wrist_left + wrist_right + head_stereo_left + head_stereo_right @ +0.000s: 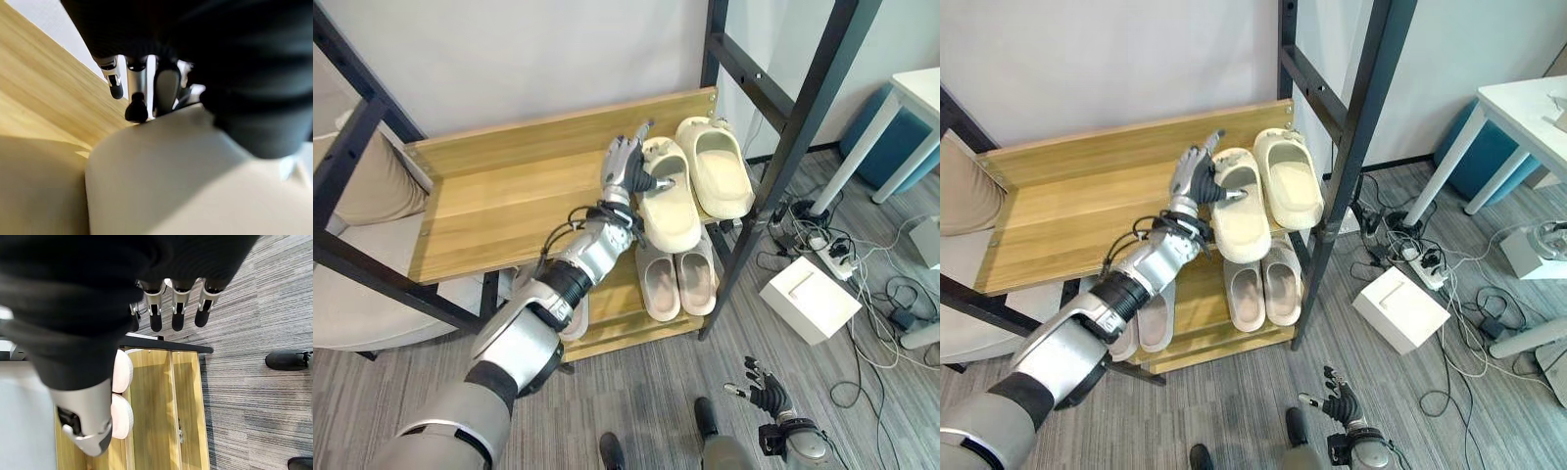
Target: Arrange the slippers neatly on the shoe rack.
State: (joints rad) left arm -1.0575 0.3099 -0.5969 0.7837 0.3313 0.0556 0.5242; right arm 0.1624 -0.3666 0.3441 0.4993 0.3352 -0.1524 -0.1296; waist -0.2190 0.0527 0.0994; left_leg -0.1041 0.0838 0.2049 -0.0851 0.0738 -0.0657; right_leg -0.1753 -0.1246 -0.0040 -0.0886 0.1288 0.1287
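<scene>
Two cream slippers lie side by side at the right end of the wooden top shelf [509, 196] of the shoe rack. My left hand [625, 164] rests against the left cream slipper [671, 211], thumb in its foot opening, fingers straight and pointing to the wall. The left wrist view shows the same slipper [161, 171] just under the fingertips [136, 110]. The right cream slipper [717, 168] lies free beside it. My right hand [767, 392] hangs low over the floor, open and empty. A beige pair [677, 279] lies on the lower shelf.
Another slipper pair [1141, 318] sits on the lower shelf, partly behind my left arm. A black frame post [793, 147] stands right of the rack. On the floor to the right are a white box [810, 297], a power strip [824, 247] and cables. A beige cushion [372, 186] lies left.
</scene>
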